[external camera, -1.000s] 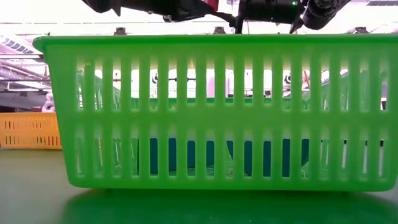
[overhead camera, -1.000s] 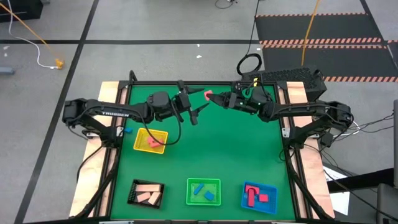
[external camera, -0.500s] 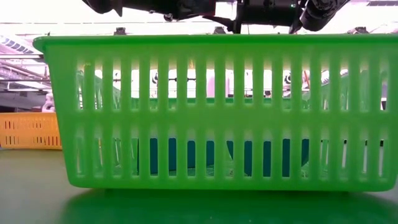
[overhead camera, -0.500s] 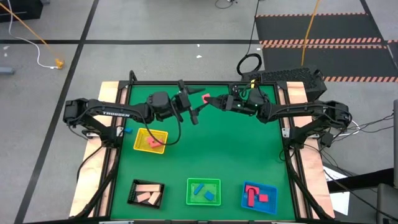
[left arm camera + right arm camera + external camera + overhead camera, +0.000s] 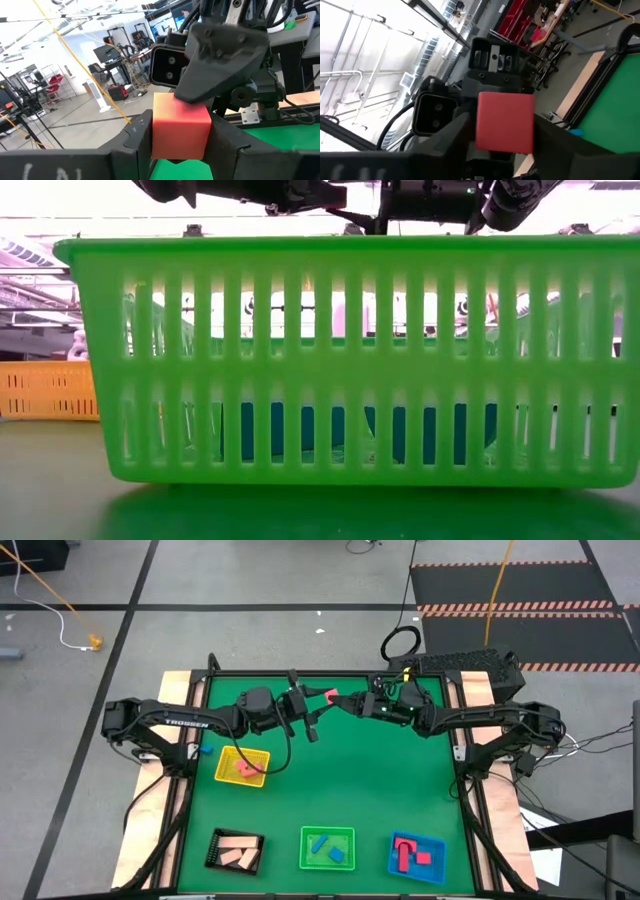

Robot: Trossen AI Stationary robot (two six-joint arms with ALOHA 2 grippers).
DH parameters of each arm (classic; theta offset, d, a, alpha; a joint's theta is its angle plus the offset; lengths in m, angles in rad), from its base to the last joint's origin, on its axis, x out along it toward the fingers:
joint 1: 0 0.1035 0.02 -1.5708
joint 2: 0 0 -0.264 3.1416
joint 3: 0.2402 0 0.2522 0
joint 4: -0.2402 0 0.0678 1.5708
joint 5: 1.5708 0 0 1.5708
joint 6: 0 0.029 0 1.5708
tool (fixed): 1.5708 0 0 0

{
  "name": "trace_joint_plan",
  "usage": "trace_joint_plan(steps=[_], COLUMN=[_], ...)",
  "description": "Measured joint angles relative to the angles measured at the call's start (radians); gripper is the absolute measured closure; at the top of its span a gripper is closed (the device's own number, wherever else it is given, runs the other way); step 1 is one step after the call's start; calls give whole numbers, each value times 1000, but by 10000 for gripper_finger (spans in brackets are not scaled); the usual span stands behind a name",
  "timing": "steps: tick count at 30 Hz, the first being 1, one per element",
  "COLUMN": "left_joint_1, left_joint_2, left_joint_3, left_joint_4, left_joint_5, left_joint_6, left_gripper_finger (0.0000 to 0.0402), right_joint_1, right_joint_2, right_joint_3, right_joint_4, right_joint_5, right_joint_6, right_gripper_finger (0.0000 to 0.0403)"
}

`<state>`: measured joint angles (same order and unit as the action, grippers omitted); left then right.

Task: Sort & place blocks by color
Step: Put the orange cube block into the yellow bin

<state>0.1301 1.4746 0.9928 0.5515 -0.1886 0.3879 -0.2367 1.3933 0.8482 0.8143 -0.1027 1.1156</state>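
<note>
L tool [image 5: 318,712] pinches & R tool [image 5: 345,702] releases pink block [image 5: 330,695] above green table [image 5: 370,780].

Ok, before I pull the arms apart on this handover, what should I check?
1. Block seated in the left gripper: ok, snug between both fingers.
2. Right gripper backed off the block: not ok, it sits right against it.
3. Block off the table: ok, held in the air over the far end.
4. Block pink or red: cannot tell.
5. Room in the yellow tray with pink pieces and the blue tray with red pieces: ok.
</note>
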Motion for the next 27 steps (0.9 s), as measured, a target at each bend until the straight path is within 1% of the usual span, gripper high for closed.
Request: trace_joint_plan(steps=[2, 7, 10, 12, 15, 20, 24, 25, 27], left_joint_1=[0, -2, -10, -17, -28, -42, -52, -56, -67], left_joint_2=[0, 0, -1, -13, -52, -151, -241, -258, -289], left_joint_3=[0, 0, 0, 0, 0, 0, 0, 0, 0], left_joint_4=[-2, -3, -16, -65, -189, -490, -788, -859, -1052], left_joint_5=[-1, -14, -58, -84, -107, -132, -126, -117, -80], left_joint_6=[-5, -9, -56, -111, -194, -327, -543, -610, -717], left_gripper_finger=[264, 264, 264, 264, 264, 264, 264, 264, 264], right_joint_1=[-15, -110, -161, -190, -228, -278, -311, -318, -328], right_joint_2=[-1, -28, -41, -53, -67, -91, -96, -96, -96], right_joint_3=[0, 0, -10, -24, -43, -78, -109, -118, -139], right_joint_4=[1, -1, -3, -16, -70, -207, -286, -295, -299], right_joint_5=[-24, -188, -249, -278, -322, -322, -322, -321, -321], right_joint_6=[-6, -6, -6, -6, -9, -70, -129, -137, -140], right_gripper_finger=[194, 136, 114, 106, 103, 102, 102, 102, 102])
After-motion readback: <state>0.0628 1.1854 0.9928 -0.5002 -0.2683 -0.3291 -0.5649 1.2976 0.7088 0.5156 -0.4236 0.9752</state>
